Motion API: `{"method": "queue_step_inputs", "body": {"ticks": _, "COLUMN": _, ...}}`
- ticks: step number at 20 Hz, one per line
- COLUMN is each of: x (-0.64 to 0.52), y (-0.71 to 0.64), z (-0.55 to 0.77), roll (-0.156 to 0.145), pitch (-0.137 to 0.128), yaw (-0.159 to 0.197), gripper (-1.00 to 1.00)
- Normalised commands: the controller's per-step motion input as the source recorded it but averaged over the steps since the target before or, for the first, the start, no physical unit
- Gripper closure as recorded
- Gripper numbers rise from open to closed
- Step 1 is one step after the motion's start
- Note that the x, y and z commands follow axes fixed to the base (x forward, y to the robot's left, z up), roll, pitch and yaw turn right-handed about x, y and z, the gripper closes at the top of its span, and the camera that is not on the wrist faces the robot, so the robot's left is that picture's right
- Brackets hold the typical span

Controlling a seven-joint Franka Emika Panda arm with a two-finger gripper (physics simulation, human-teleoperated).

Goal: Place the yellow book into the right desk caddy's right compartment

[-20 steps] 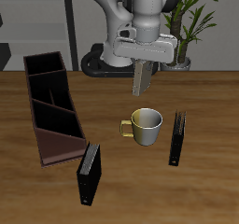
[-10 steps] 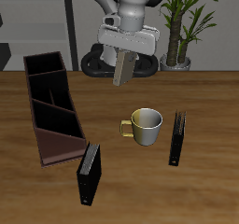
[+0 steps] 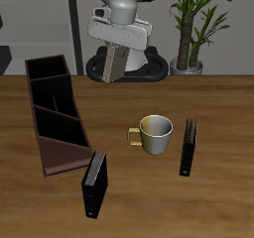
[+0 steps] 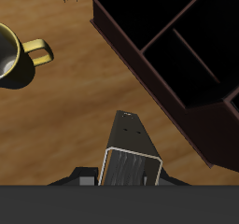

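Observation:
My gripper [image 3: 114, 50] is shut on the yellow book [image 3: 112, 65], a thin greyish-tan book that hangs upright below the fingers, high above the back of the table. In the wrist view the book [image 4: 129, 151] sticks out between my fingers. The right desk caddy [image 3: 40, 133] is a long maroon-brown box lying to the left of my gripper in the exterior view, along the table's side. Its right compartment [image 3: 46, 69] is the square black cell at the far end. The caddy's rim [image 4: 119, 34] shows in the wrist view, but I cannot tell which cell is which there.
A metal mug [image 3: 155, 133] with a yellow handle stands mid-table and shows in the wrist view [image 4: 9, 58]. One black book [image 3: 94, 182] stands by the caddy's sloping end, another [image 3: 188, 146] beside the mug. A potted plant [image 3: 190, 34] stands at the back.
My gripper has carried the yellow book away from above the mug, toward the back of the table and sideways toward the caddy's side. Nothing else has moved.

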Motion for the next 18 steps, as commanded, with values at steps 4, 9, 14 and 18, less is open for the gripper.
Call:
{"method": "queue_step_inputs", "body": {"ticks": 4, "x": -0.23, "y": -0.68, "z": 0.2, "roll": -0.059, "pitch": -0.002, "yaw": 0.032, "gripper": 1.0}}
{"method": "queue_step_inputs", "body": {"ticks": 9, "x": -0.18, "y": -0.57, "z": 0.15, "roll": 0.028, "pitch": 0.022, "yaw": 0.104, "gripper": 1.0}}
{"method": "queue_step_inputs", "body": {"ticks": 14, "x": -0.09, "y": -0.51, "z": 0.0, "roll": 0.01, "pitch": 0.036, "yaw": 0.072, "gripper": 1.0}}
{"method": "queue_step_inputs", "body": {"ticks": 18, "x": -0.14, "y": -0.35, "z": -0.06, "roll": -0.053, "pitch": 0.026, "yaw": -0.017, "gripper": 1.0}}
